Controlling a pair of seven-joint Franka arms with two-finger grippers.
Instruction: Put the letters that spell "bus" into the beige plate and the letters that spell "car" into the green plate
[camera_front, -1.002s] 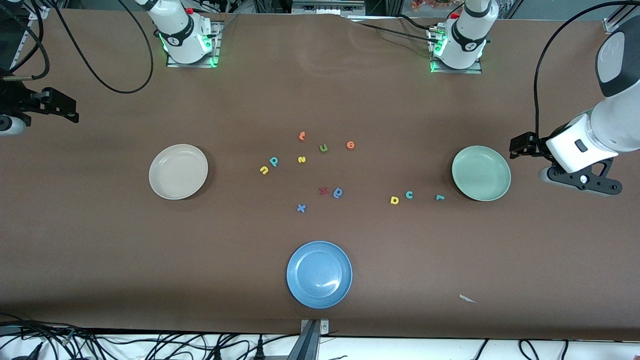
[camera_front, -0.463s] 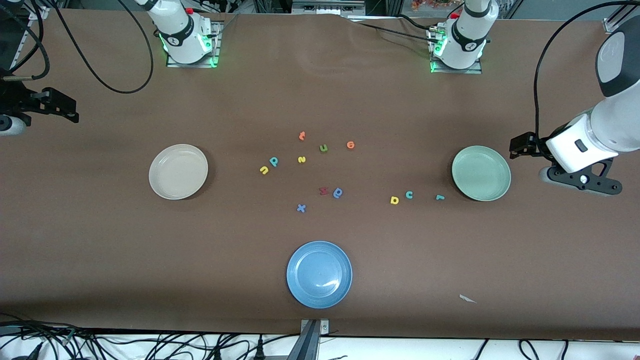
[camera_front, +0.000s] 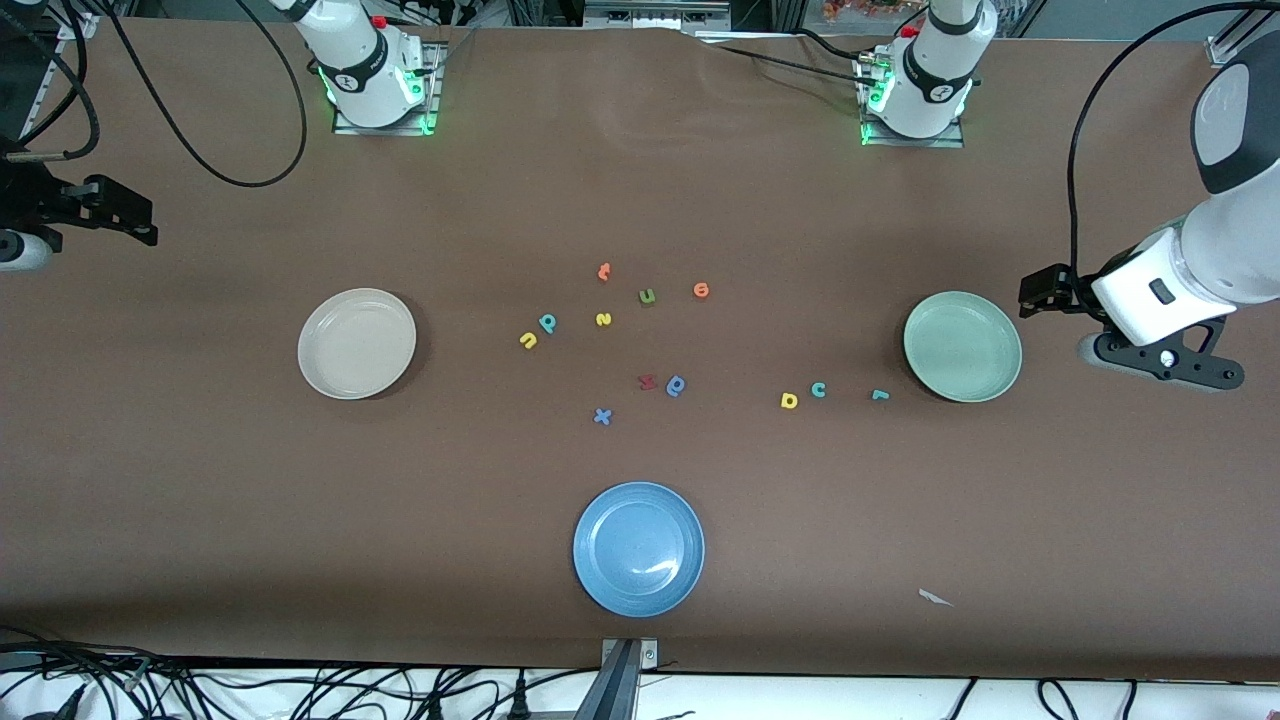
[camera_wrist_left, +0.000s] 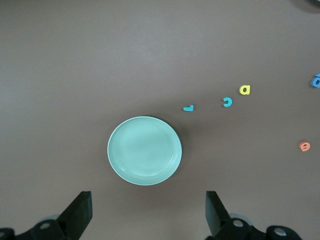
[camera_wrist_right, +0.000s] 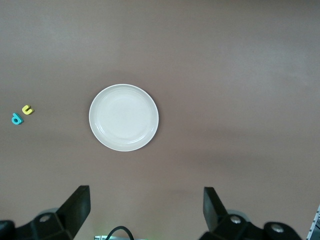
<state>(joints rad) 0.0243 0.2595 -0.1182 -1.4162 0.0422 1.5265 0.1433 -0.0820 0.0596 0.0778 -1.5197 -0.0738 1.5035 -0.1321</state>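
Both grippers spread, empty: left gripper hung over round pale green plate, right gripper over round cream-beige plate. Teal foam "r" lay at green plate's 8 o'clock.

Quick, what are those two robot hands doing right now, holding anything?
Left hand: open, holding nothing, up beside the green plate.
Right hand: open, holding nothing, up beside the beige plate.
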